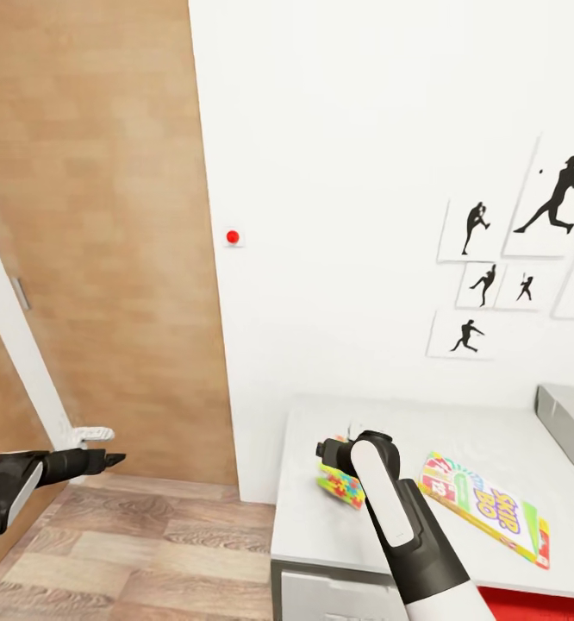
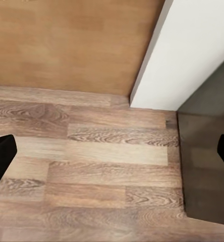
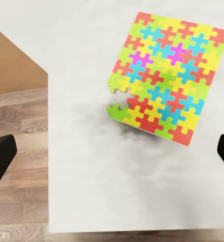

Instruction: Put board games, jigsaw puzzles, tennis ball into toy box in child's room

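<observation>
A jigsaw puzzle (image 1: 339, 484) (image 3: 165, 75) of bright interlocking pieces lies flat near the left end of the light-grey table (image 1: 459, 435). My right gripper (image 1: 332, 455) (image 3: 112, 156) hovers over it, open and holding nothing, and my forearm hides part of the puzzle in the head view. A board game (image 1: 485, 511), yellow, green and red with big letters, lies on the table just to the right of that arm. The grey toy box (image 1: 571, 427) stands at the table's right, cut off by the picture's edge. My left gripper (image 1: 102, 447) (image 2: 112, 161) is open over the wood floor, far left of the table.
A wooden door (image 1: 106, 216) fills the left, with a white wall corner (image 2: 187, 55) beside it. Baseball silhouette pictures (image 1: 528, 250) hang above the table. Something red (image 1: 528, 604) shows below the table's front edge. A dark panel (image 2: 208, 166) stands on the floor by the left gripper.
</observation>
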`<state>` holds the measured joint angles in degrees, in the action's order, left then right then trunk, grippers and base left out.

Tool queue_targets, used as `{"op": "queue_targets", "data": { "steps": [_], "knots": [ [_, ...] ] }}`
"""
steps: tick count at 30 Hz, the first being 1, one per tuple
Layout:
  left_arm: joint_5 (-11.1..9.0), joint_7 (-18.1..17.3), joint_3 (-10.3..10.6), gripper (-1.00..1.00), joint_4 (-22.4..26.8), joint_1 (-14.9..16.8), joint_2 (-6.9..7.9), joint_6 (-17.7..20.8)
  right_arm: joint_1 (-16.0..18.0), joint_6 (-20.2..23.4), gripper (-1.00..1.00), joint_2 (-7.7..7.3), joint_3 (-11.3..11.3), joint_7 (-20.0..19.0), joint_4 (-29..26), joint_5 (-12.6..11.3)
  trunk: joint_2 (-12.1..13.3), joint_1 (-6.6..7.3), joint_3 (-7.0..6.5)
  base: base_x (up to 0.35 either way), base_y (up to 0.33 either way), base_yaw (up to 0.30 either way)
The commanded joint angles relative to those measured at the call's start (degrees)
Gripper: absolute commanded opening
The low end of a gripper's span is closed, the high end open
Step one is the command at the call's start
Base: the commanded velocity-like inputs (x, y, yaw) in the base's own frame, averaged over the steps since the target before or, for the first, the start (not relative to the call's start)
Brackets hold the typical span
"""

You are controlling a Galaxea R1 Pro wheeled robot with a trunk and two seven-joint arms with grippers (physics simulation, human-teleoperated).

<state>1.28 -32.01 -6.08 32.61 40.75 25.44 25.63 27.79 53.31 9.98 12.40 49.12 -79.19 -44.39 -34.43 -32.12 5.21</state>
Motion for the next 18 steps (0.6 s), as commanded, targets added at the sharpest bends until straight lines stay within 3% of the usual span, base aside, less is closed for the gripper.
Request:
{"op": "queue_targets", "data": {
  "steps": [1,11,18],
  "knots": [
    [0.1,-0.3,-0.3,1.00,0.1,0.0,-0.03,0.4,0.1,0.2,1.00,0.01,0.1,0.6,0.0,-0.5,-0.1,-0.02,0.20,0.000,0.004,-0.154],
    [0.2,-0.3,-0.2,1.00,0.1,0.0,-0.04,0.4,0.1,0.1,1.00,0.01,0.1,0.6,0.0,-0.6,-0.1,-0.02,1.04,0.004,0.001,-0.157],
    [0.2,-0.3,-0.2,1.00,0.1,0.0,-0.04,0.4,0.1,0.1,1.00,0.01,0.1,0.6,0.1,-0.7,-0.1,-0.02,1.63,0.123,0.064,-0.135]
  ]
}}
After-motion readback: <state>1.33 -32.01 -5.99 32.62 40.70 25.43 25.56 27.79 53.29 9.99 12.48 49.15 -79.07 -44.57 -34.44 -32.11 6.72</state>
